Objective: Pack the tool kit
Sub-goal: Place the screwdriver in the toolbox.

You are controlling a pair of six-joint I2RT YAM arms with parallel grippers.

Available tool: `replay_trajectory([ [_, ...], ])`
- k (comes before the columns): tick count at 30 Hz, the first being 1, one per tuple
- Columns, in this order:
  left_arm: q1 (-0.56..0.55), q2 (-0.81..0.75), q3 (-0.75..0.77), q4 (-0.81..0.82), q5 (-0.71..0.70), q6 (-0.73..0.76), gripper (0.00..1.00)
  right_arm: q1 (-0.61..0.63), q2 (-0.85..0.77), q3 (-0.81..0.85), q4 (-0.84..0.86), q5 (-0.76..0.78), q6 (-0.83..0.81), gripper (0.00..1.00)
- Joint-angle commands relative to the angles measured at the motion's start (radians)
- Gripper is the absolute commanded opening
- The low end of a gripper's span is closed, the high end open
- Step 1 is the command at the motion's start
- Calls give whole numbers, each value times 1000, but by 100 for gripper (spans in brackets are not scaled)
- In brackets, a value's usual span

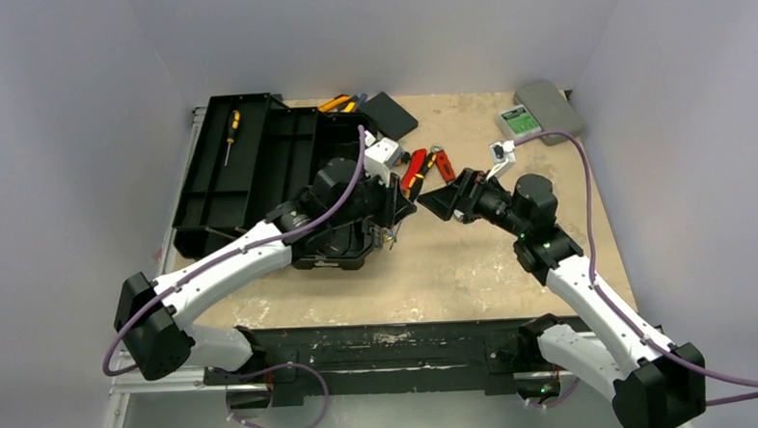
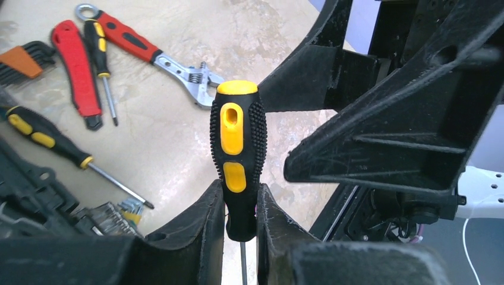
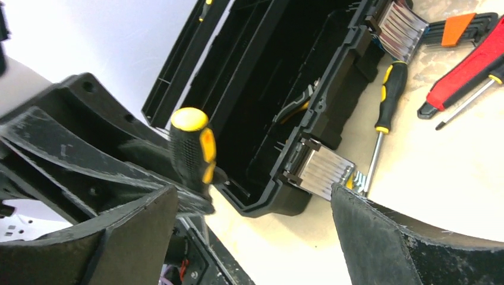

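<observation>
While the left pincer [image 2: 239,199] is clamping the lower handle of a black-and-yellow screwdriver [image 2: 236,127], most of the shaft is lying hidden between its two fingers; only a thin sliver is showing, and the tip is cut off at the frame edge. From above, this screwdriver is hard to make out among the two arms, and the left arm is covering part of the toolbox [image 3: 342,71]. The toolbox is standing open, and its dark interior is hiding its contents; one yellow-and-black item inside cannot be identified.

The held screwdriver is hanging above the surface just beside the latched front wall of the toolbox. Its long axis is running across the left fingers, with the yellow cap pointing up and the shaft pointing down toward the surface.

The right pincer is standing released, its fingers spread wide near the cap and gripping nothing; contact with the handle cannot be judged.

A second screwdriver [image 3: 389,95] is lying on the surface alongside the toolbox front wall. A red-handled wrench [image 2: 148,50] is lying farther from the toolbox.
</observation>
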State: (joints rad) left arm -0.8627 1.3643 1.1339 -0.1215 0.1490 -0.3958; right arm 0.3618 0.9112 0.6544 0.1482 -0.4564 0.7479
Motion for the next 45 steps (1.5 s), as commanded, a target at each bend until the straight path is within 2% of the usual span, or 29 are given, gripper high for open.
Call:
replay_trajectory([
  [1,5,-88,8,-95,-97,15,0,3,-27,22,-18,39,-18,99],
  [9,57,-186,76,-368,-328,48,0,3,-44,23,-68,88,-29,99],
  [14,158,-193,138,-519,-432,62,0,3,-59,54,-145,130,-75,99],
  [17,221,-189,156,-554,-523,89,0,2,-81,70,-208,161,-103,99],
  [21,235,-156,177,-552,-742,178,0,3,-99,70,-223,185,-119,99],
  [24,260,-91,224,-553,-838,243,0,2,-96,70,-229,181,-122,99],
  [32,396,99,378,-632,-817,277,0,2,-105,73,-246,181,-125,99],
  [43,482,306,404,-629,-844,337,0,3,-88,76,-263,189,-128,99],
  [44,483,321,407,-631,-848,340,1,3,-86,76,-262,189,-127,99],
  [45,484,336,416,-640,-853,343,10,2,-85,76,-260,190,-125,99],
])
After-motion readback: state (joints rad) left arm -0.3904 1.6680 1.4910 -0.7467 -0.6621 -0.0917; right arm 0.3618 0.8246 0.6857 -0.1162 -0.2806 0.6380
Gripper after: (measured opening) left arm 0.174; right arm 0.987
